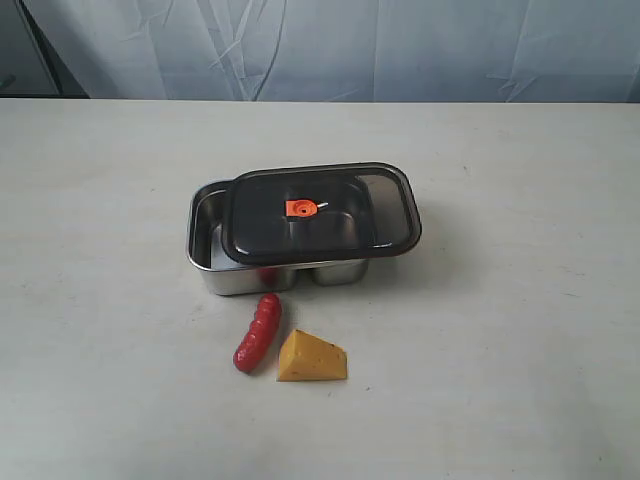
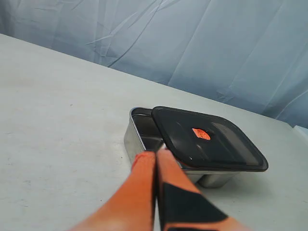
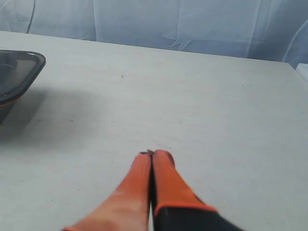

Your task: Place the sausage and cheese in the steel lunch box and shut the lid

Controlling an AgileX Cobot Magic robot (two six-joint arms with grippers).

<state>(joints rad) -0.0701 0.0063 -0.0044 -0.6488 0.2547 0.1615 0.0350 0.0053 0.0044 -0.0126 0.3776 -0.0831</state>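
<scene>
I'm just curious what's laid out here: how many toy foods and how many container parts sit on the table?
Toy foods: 2, the red ridged toy sausage and the yellow-orange toy cheese wedge.
Container parts: 2, the shiny steel lunch box and the dark translucent lid.
Total: 4.

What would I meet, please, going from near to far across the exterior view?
cheese → sausage → steel lunch box → lid, lying askew on the box → blue cloth
</scene>
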